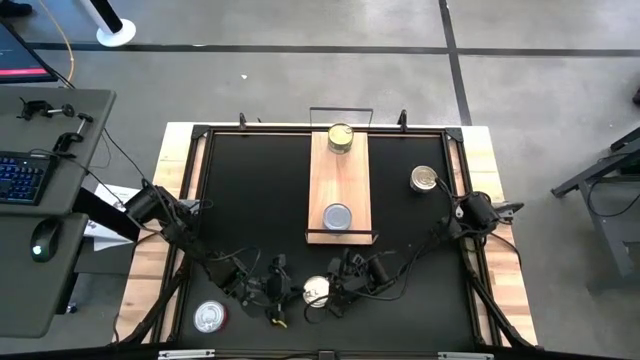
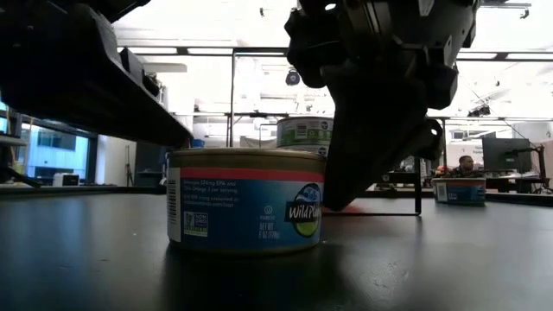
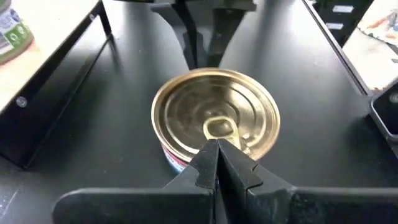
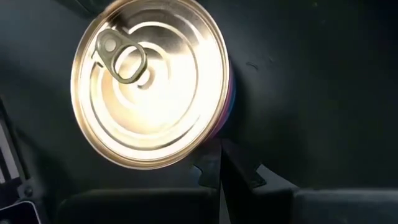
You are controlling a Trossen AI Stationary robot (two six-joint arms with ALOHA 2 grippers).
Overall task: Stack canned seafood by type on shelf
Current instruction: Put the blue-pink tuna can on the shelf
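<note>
just in front of my left pincer (image 3: 217, 148) sits a gold-lid can (image 3: 216, 115), pull tab up, on the black table (image 3: 311, 93). left fingers are pressed together, tips right at the can's near rim, nothing held. on the far side of that can i see my right pincer (image 1: 336, 284), its fingers also pressed together, pointing at the can, so the can is between both pincers, close to each. in the right wrist view the same can fills the upper left of the pic, right next to the closed right tips, w/ a pink-blue side. low view shows its blue label w/ a red stripe, and a dark arm coming down just beside it.

close to both pincers, just past the can, starts the wood shelf (image 1: 340, 190), running up the table, black wire rails at its short ends. on it: a gold-lid can w/ green label (image 1: 340, 138) at the far end and a grey-lid can (image 1: 337, 217) at the near end, well apart.

off to the right pincer's side, beside the shelf on the table, is another gold-lid can (image 1: 425, 179). off to the left pincer's side, near the table's front corner, is a silver-lid can (image 1: 209, 318).

beyond the table's left side is a desk w/ a keyboard (image 1: 22, 178) & mouse (image 1: 41, 240).
</note>
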